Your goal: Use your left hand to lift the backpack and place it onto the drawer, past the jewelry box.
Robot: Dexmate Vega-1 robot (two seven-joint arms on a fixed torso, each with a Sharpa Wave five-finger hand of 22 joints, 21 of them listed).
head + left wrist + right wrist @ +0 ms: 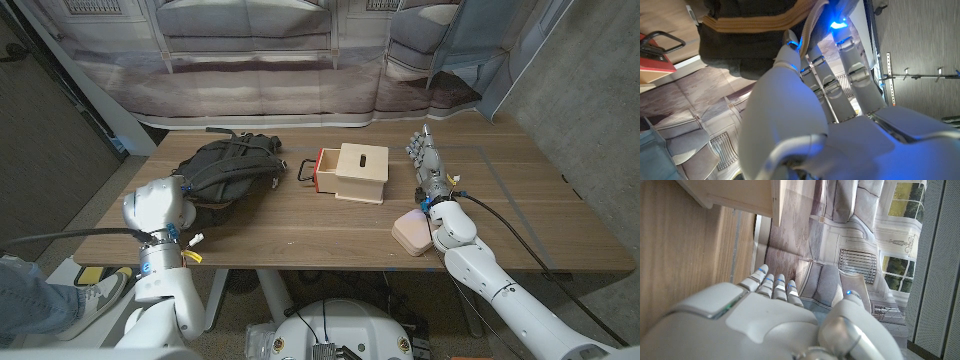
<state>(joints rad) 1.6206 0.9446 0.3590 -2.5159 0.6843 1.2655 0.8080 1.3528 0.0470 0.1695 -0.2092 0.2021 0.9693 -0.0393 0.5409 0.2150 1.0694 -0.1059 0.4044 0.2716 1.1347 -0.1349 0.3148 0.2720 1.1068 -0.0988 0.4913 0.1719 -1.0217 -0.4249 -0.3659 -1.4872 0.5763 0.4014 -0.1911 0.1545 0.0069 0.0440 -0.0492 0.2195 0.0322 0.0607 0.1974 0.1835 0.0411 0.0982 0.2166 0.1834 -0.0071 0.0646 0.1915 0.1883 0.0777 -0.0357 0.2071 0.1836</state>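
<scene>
Head view, starting at the near edge of the wooden surface [330, 235]: the left arm comes up from the near left corner, and its hand sits right in front of the backpack [228, 165], so the left hand itself is visible from this angle. Left wrist view helps: the left hand [840, 90] has its fingers [852, 55] at the dark backpack [750, 45], tips right up against the fabric and its tan strap. Can't tell if they actually grip anything, honestly.

Over toward the near right edge there's a small pinkish box [412, 235] lying just beside the right wrist. The right hand [427, 165] reaches farther in from there, standing on its edge with fingers straight, close together and holding nothing. Right wrist view shows the same thing, fingers [771, 287] pointing out over the bare wood.

Mid-surface, a light wooden drawer box [355, 172] sits with its red drawer pulled out to the left, black handle [305, 168] showing. Backpack is just left of that handle, dark grey, slumped toward the far left part of the surface.
</scene>
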